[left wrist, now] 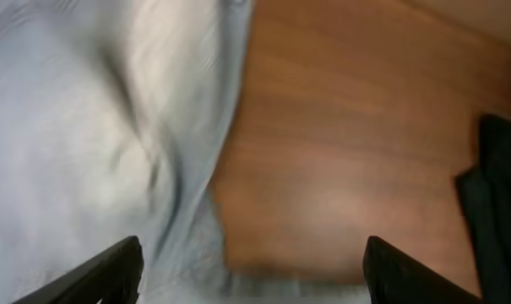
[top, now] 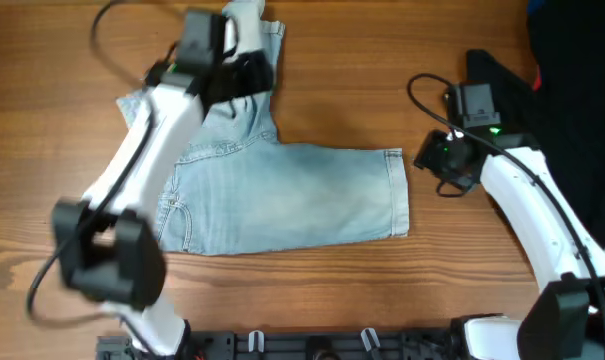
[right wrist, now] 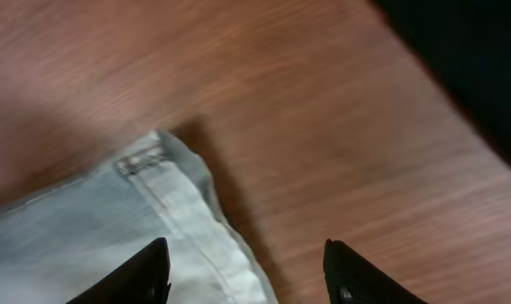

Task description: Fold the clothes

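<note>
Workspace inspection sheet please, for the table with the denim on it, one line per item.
Surface: wooden table, bare wood around the denim.
Job's things: denim shorts lying in an L, one leg pointing right, the other toward the far edge under the left arm.
Clutter: black garment at the far right corner.
Claws: left claw open above the far leg, view blurred; right claw open over the right leg's hem corner.
Cables: black cable looping by the left arm; another by the right arm.
Surroundings: black rail along the near edge.
</note>
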Robot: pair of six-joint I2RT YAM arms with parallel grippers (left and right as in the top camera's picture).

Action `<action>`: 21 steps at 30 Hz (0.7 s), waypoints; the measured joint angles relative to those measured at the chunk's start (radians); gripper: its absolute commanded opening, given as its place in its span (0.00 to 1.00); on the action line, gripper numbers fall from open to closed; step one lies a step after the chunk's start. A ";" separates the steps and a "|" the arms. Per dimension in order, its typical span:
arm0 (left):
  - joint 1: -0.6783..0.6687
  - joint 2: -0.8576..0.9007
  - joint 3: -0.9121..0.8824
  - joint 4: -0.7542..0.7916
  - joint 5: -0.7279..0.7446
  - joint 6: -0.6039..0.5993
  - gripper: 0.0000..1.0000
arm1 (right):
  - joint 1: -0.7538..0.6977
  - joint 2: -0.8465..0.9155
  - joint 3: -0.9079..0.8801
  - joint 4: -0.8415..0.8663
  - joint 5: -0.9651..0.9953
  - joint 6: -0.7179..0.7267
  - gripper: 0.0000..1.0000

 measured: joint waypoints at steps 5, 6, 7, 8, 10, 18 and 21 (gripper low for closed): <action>-0.062 0.378 0.359 -0.022 -0.045 0.166 0.63 | -0.003 -0.022 0.000 -0.076 0.001 -0.005 0.59; -0.088 0.437 0.383 0.021 -0.109 0.221 0.66 | -0.003 -0.022 0.000 -0.081 -0.005 -0.005 0.59; -0.110 0.473 0.388 0.063 -0.163 0.270 0.68 | -0.003 -0.022 0.000 -0.088 -0.017 -0.006 0.59; -0.140 0.514 0.391 0.110 -0.229 0.332 0.68 | -0.003 -0.022 0.000 -0.090 -0.024 -0.008 0.59; -0.172 0.556 0.391 0.161 -0.286 0.383 0.69 | -0.003 -0.022 0.000 -0.099 -0.031 -0.008 0.59; -0.154 0.610 0.393 0.317 -0.422 0.458 0.69 | -0.003 -0.022 0.000 -0.118 -0.043 -0.027 0.59; -0.153 0.610 0.394 0.328 -0.429 0.477 0.69 | -0.003 -0.022 0.000 -0.118 -0.046 -0.028 0.59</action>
